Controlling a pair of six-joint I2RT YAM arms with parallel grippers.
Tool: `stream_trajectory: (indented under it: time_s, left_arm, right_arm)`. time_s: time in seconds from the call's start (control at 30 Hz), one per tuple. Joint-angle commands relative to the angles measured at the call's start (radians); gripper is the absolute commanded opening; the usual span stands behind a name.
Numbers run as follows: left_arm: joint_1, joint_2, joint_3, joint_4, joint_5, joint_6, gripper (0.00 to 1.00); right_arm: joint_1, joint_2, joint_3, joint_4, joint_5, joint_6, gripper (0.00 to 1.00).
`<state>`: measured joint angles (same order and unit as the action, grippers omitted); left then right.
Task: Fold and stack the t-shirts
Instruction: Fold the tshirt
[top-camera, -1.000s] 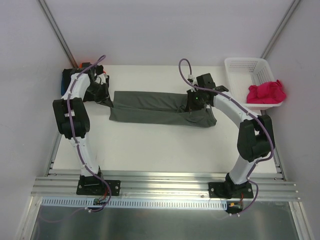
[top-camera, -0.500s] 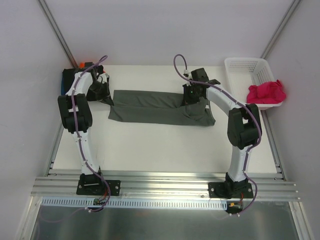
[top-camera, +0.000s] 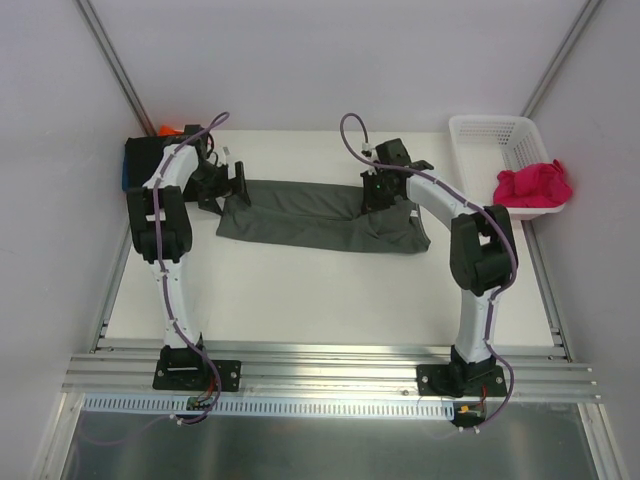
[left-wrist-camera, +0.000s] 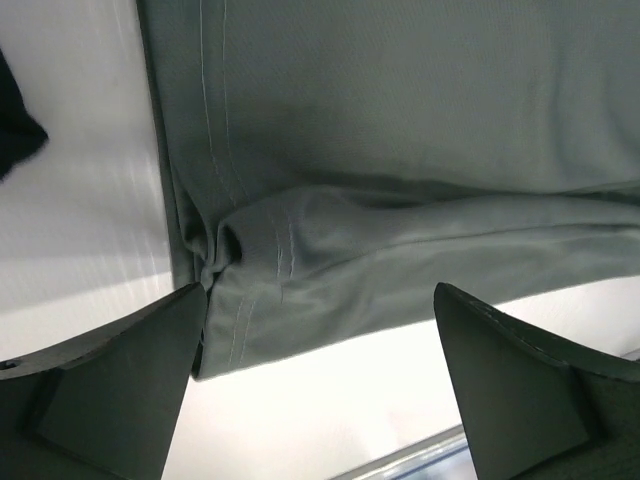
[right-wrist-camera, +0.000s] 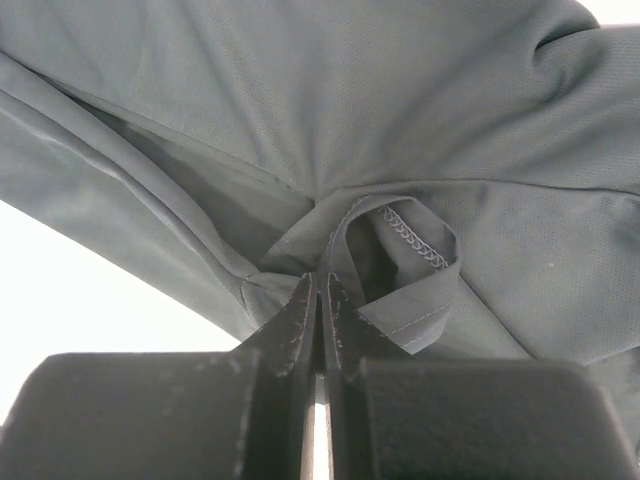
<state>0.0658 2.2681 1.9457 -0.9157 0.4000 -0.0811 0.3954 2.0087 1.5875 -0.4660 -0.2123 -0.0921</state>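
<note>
While the dark grey t-shirt (top-camera: 320, 212) stretched left-to-right, the right gripper (right-wrist-camera: 320, 285) pinched one end — the left gripper (left-wrist-camera: 318, 300) gaped over the other.

The right gripper (right-wrist-camera: 321, 285) has its fingers pressed together, pinching a bunched fold of the dark grey t-shirt (right-wrist-camera: 300, 100). A stitched hem (right-wrist-camera: 415, 245) curls just beside the fingertips. White table (right-wrist-camera: 80, 300) shows past the cloth's edge.
</note>
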Motion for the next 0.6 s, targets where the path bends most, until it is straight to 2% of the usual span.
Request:
stream_trajectory:
  time_s: [0.0, 0.27, 0.4, 0.47, 0.57]
  left_arm:
    - [0.006, -0.105, -0.063, -0.012, 0.008, -0.005, 0.98]
    - [-0.006, -0.223, -0.159, -0.011, 0.029, -0.022, 0.89]
    - [-0.015, -0.211, -0.136, -0.005, 0.133, -0.017, 0.87]
    - [-0.029, -0.178, -0.128, -0.005, 0.142, -0.019, 0.86]
    - [-0.038, -0.136, -0.125, -0.005, 0.175, -0.023, 0.85]
  right_arm:
    - [0.011, -0.007, 0.046, 0.024, 0.017, -0.015, 0.01]
    - [0.020, 0.005, 0.057, 0.036, 0.017, -0.009, 0.01]
    - [0.014, -0.004, 0.081, 0.033, 0.048, -0.032, 0.50]
    - [0.005, -0.011, 0.095, 0.032, 0.083, -0.054, 0.56]
    - [-0.035, 0.004, 0.118, 0.012, 0.094, -0.069, 0.57]
